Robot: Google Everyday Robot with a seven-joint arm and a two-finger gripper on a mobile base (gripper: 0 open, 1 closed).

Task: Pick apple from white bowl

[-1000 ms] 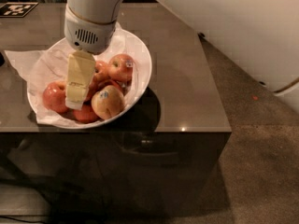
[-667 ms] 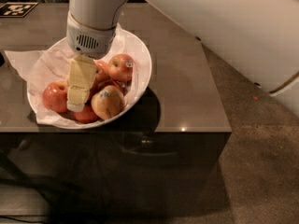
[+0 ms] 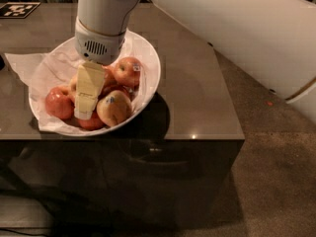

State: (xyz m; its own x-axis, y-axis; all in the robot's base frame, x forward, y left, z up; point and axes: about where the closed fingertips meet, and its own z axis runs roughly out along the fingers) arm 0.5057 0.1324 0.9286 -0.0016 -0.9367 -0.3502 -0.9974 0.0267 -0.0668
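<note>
Worktop (image 3: 197, 93): dark, glossy slab, with speckled floor (image 3: 276, 172) to its right. A black-and-white marker tag (image 3: 17, 9) lies at the far left corner.
White bowl (image 3: 152, 70): stands near the front edge of the worktop. It is lined with crumpled white paper (image 3: 29, 65) that spills over the left rim. Several apples are piled inside.
Apple (image 3: 59, 102): large orange-red fruit at the left of the pile. It rests on the paper inside the white bowl and is not lifted.
Other fruit: yellower apple with blue sticker (image 3: 114, 107) at the front; smaller red apple with sticker (image 3: 127, 70) at the back right.
Gripper (image 3: 83, 113): hangs from the white arm (image 3: 222, 33) down at a slant into the white bowl. Its pale tip sits among the fruit, just beside the apple on that fruit's right and close to the yellower apple.
Jaws: opening cannot be told from this view.
Change: over the last second the wrist housing (image 3: 101, 38) and the tip have come slightly lower and nearer the front of the bowl. No apple has visibly shifted.
Meaning: judged to be the last part of the descent. A grasp is not confirmed and the lift has not begun.
Caution: the fruit is crowded, so a neighbour may roll or be pinched together with the apple.
</note>
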